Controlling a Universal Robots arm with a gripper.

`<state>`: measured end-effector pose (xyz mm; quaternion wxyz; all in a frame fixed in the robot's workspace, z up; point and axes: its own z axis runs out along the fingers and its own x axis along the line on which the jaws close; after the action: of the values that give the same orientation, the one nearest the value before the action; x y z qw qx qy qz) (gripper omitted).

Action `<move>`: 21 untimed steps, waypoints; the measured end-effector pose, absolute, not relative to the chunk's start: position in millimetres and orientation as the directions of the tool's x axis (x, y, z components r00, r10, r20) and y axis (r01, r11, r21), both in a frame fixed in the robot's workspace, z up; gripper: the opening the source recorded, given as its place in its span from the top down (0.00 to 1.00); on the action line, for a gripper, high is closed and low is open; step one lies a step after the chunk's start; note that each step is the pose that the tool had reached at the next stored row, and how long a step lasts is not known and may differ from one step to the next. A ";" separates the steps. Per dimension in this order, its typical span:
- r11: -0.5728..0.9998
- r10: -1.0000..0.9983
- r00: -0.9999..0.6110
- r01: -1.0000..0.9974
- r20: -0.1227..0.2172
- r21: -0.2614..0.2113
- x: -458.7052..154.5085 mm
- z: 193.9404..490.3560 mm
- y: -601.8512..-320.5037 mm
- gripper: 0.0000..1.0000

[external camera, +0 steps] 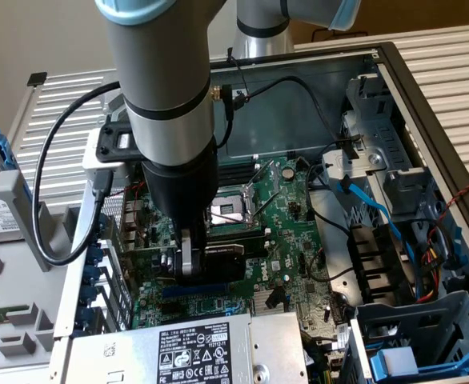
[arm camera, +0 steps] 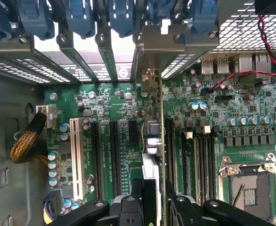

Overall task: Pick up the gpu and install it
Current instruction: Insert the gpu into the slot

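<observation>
Green motherboard lies flat in open case. Gripper clamped on gpu, held edge-on just above the board's slots, beside CPU socket. Wrist view: gpu runs between gripper fingers, bracket end toward rear slot covers.

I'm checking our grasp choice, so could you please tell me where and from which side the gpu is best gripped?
Probably across the top edge of the gpu, from above. It stands on edge over the motherboard slots, so only its upper edge is free, with the faces flat for clamping. The pincer already grips it this way.
</observation>
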<state>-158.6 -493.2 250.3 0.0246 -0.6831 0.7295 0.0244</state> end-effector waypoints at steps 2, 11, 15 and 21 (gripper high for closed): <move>0.065 -0.996 -0.065 -0.998 -0.068 0.002 -159.2 250.3 -493.3 0.72; 0.065 -0.996 -0.065 -0.998 -0.067 0.002 -159.6 249.8 -493.2 0.72; 0.065 -0.996 -0.065 -0.998 -0.067 0.002 -160.0 249.4 -493.1 0.72; 0.065 -0.996 -0.065 -0.998 -0.067 0.002 -160.0 249.3 -491.9 0.72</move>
<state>-160.0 -491.9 249.3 0.0239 -0.6833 0.7293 0.0237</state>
